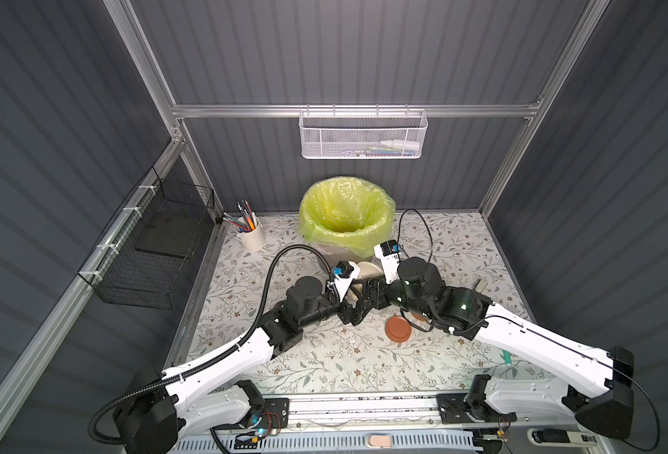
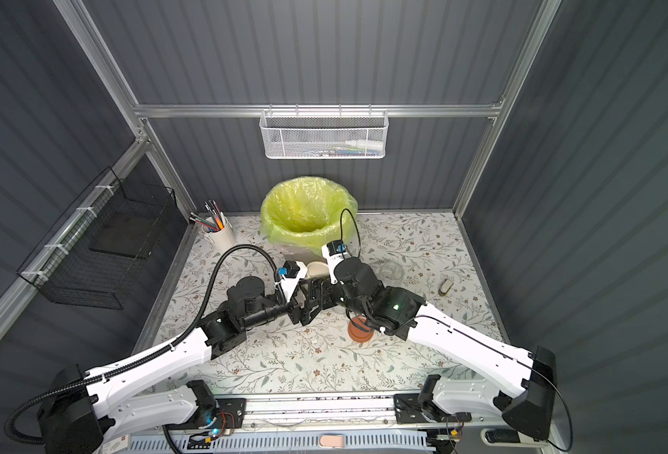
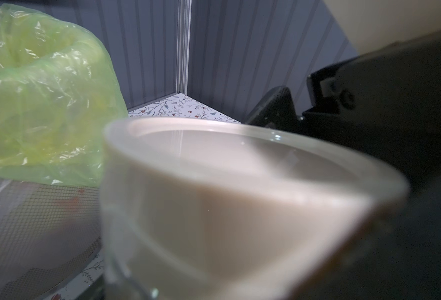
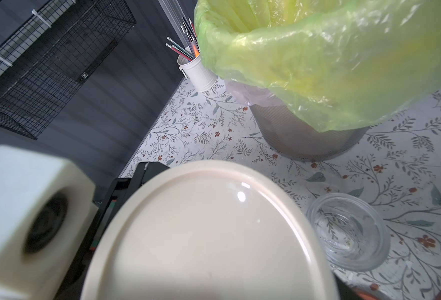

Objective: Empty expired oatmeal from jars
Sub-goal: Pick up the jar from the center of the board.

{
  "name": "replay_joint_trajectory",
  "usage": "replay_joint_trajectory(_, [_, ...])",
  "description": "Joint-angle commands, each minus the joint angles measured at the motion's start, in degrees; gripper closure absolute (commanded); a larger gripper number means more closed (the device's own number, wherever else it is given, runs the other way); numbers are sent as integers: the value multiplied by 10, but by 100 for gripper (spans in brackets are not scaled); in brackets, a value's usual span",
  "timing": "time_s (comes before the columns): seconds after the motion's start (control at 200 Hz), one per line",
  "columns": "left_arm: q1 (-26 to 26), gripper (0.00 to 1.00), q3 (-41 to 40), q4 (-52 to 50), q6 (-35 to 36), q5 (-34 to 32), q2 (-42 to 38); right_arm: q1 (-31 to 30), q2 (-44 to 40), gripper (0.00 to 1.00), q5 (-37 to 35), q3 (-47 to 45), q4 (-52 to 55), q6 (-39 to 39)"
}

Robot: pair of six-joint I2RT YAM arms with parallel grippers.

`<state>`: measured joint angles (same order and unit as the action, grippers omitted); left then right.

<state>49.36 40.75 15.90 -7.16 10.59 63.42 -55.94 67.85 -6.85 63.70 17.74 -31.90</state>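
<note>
Step in hand: opening the cream-lidded jar [image 1: 367, 271], located mid-desk just in front of the bin [image 1: 348, 220], between both pincers. The left pincer [image 1: 356, 298] and right pincer [image 1: 376, 291] crowd the jar; at least one appears to be clenched on it, but whether both are cannot be told. Here the oatmeal is not visible. One empty jar [image 2: 390, 272] stands open toward the right edge, and a brown lid [image 1: 399, 329] lies nearer the front edge. Next move, by judgement: steady the glass, twist off the lid, then tip over the bin. Free room lies toward the left and front edges.
</note>
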Motion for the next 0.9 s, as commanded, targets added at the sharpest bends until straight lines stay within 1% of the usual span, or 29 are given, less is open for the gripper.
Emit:
replay_joint_trajectory(0.0, [-5, 26, 10, 42, -20, -41, 3, -14, -5, 39, 6, -10, 3, 25])
replay_joint_trajectory(0.035, [-4, 27, 10, 44, -20, -44, 5, -15, -5, 38, 8, -12, 0, 29])
replay_joint_trajectory(0.12, [-4, 36, 9, 49, -20, -49, 10, -16, -10, 37, 9, -15, -5, 35])
replay_joint_trajectory(0.225, [-4, 42, 5, 56, -19, -52, 12, -16, -12, 28, 17, -15, -3, 41])
replay_joint_trajectory(0.28, [-4, 47, 2, 60, -17, -51, 12, -16, -15, 23, 16, -16, -2, 43])
replay_joint_trajectory(0.34, [-5, 51, 2, 59, -14, -51, 13, -16, -18, 22, 22, -16, -2, 48])
replay_joint_trajectory(0.44, [-5, 58, 0, 61, -10, -47, 15, -16, -21, 15, 29, -18, -5, 52])
replay_joint_trajectory(0.52, [-4, 65, -2, 66, -5, -40, 16, -16, -22, 12, 31, -21, -7, 51])
replay_joint_trajectory(0.735, [-5, 68, -11, 77, -2, -47, 14, -16, -28, 5, 46, -30, -13, 51])
replay_joint_trajectory(0.895, [-4, 72, -13, 82, 4, -53, 10, -15, -34, 4, 48, -35, -7, 46])
